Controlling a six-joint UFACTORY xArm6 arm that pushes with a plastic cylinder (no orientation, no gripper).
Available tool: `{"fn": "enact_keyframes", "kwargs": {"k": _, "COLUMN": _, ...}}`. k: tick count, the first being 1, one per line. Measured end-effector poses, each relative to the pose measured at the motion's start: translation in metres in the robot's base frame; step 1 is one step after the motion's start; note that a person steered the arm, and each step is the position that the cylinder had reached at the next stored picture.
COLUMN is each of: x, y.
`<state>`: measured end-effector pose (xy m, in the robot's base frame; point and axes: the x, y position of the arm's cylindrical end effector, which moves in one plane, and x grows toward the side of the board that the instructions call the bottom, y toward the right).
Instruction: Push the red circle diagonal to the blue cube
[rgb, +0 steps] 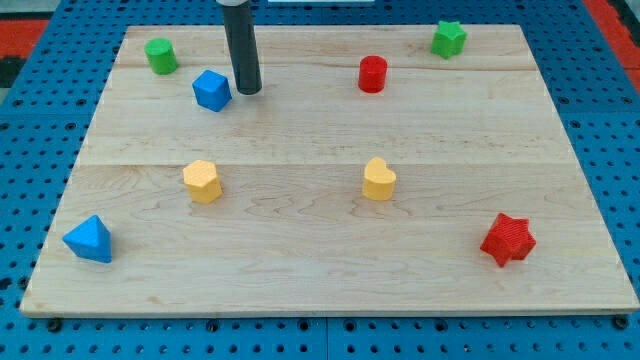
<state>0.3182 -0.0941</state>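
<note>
Wooden worktop (300, 270) carries eight blocks, and we see our tip (248, 91) set down near the view's top left, just to the right of the blue cube (212, 90), close beside it but whether touching we cannot tell. We have no end effector with parts to stand apart or together, only the dark rod coming down from the view's top edge. The red circle (372, 74) stands well to the right of our tip, roughly level with the blue cube and a little nearer the view's top. A green cylinder (160, 56) sits up and to the left of the cube; a green star (449, 39) lies near the top right. Mid-board we see a yellow hexagon (202, 181) on the left and a yellow heart (378, 180) right of centre. A blue triangle (89, 240) sits at bottom left, a red star (508, 239) at bottom right.
</note>
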Motion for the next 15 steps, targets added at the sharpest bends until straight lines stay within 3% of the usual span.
{"fn": "enact_keyframes", "kwargs": {"k": 4, "x": -0.006, "y": 0.017}}
{"fn": "enact_keyframes", "kwargs": {"k": 6, "x": 0.0, "y": 0.11}}
{"fn": "enact_keyframes", "kwargs": {"k": 7, "x": 0.022, "y": 0.1}}
{"fn": "enact_keyframes", "kwargs": {"k": 10, "x": 0.001, "y": 0.116}}
{"fn": "enact_keyframes", "kwargs": {"k": 11, "x": 0.007, "y": 0.128}}
{"fn": "enact_keyframes", "kwargs": {"k": 12, "x": 0.027, "y": 0.175}}
{"fn": "enact_keyframes", "kwargs": {"k": 13, "x": 0.004, "y": 0.187}}
{"fn": "enact_keyframes", "kwargs": {"k": 15, "x": -0.022, "y": 0.084}}
